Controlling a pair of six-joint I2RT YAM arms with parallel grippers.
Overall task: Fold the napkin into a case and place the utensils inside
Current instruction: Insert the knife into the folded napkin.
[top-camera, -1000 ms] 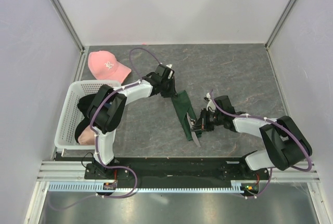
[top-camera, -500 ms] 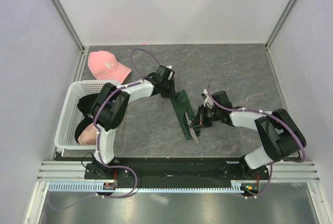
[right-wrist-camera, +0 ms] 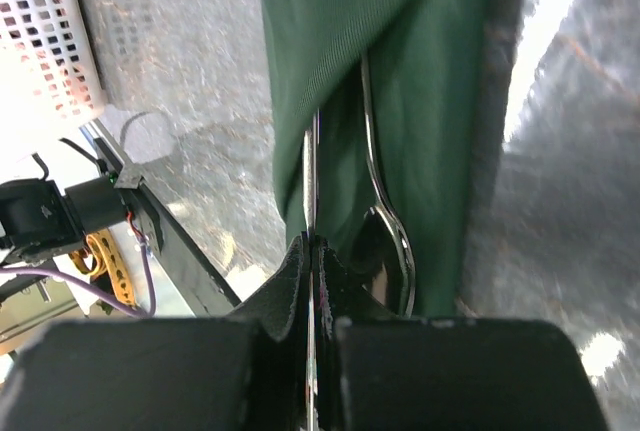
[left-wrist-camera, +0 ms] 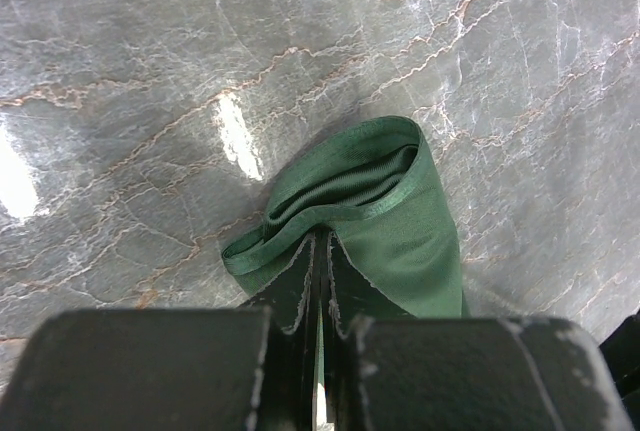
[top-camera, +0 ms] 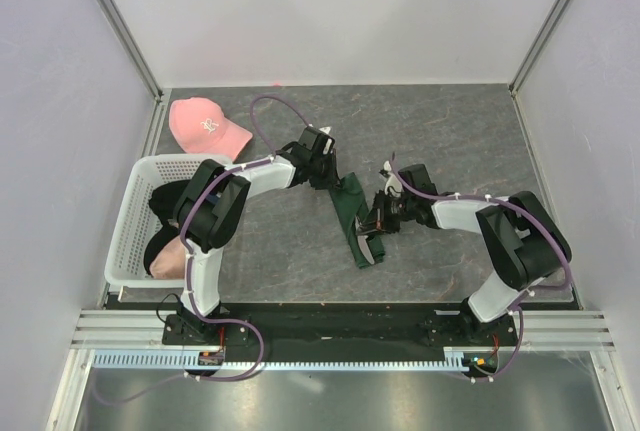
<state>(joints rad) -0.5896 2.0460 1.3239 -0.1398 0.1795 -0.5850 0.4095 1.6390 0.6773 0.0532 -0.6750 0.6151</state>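
Fingers of our left gripper [top-camera: 328, 175] pinch the case [top-camera: 353, 216] at its 11 o'clock end, central on the table [top-camera: 470, 131]. At its 5 o'clock mouth our right gripper [top-camera: 376, 227] clamps one utensil [right-wrist-camera: 309, 181], beside the spoon [right-wrist-camera: 388, 243] tucked inside.

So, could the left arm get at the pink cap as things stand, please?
Probably, though not freely. The pink cap lies on the table left of the left pincer with nothing between, but that pincer is shut on the far end of the napkin and would have to let go first.
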